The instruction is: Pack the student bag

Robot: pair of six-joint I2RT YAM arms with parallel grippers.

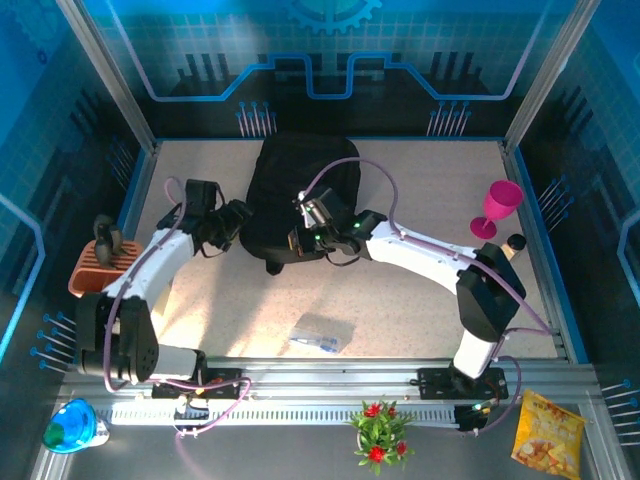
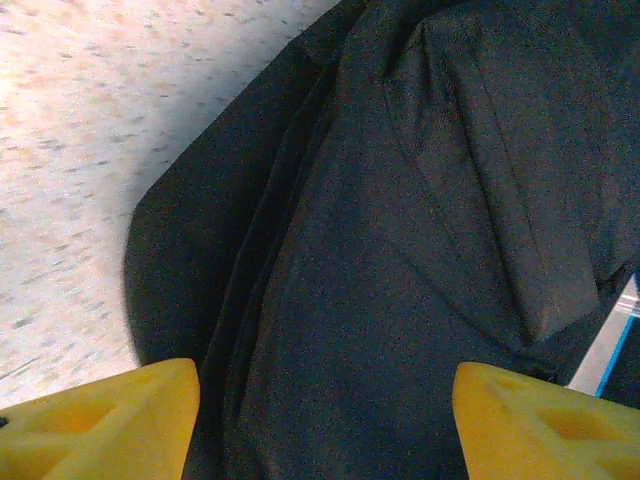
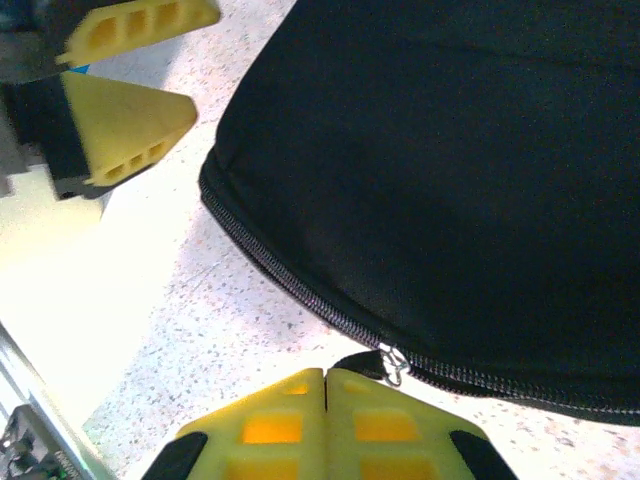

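The student bag [image 1: 303,195], a large black backpack, lies flat at the back middle of the table. My left gripper [image 1: 241,222] hangs open at the bag's left edge. Its yellow fingers [image 2: 100,420] stand wide apart over the dark fabric [image 2: 400,250], gripping nothing. My right gripper [image 1: 295,243] sits at the bag's near edge, shut on the black zipper pull [image 3: 360,362]. The pull leads to the metal slider [image 3: 393,365] on the zip line [image 3: 290,280]. The left gripper [image 3: 135,75] also shows open in the right wrist view, just off the bag's edge.
A pink goblet [image 1: 497,207] and a small bottle [image 1: 515,243] stand at the right. An orange rack [image 1: 98,268] sits at the left edge. A clear pouch with pens [image 1: 322,333] lies near the front. A plant [image 1: 378,430] and a snack bag [image 1: 548,430] lie beyond the rail.
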